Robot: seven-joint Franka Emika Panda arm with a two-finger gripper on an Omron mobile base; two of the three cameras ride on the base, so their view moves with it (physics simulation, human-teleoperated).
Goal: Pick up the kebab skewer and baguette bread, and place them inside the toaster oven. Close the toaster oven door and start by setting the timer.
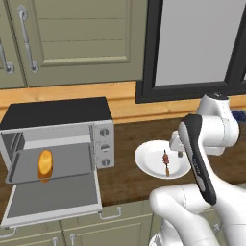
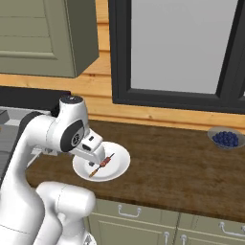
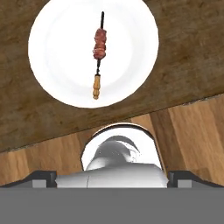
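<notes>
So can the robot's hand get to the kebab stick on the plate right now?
Probably yes. The kebab skewer lies alone on the white plate, with nothing over it, and the gripper hangs close above with its jaws open.

Dark wood counter [image 2: 182, 158], olive cabinets [image 1: 81, 43], black-framed window [image 2: 177, 52], plank wall.

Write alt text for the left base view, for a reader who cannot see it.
A toaster oven stands on a wooden counter with its door folded down and a baguette piece on the tray inside. To its right, a kebab skewer lies on a white plate, partly behind the robot's white arm.
</notes>
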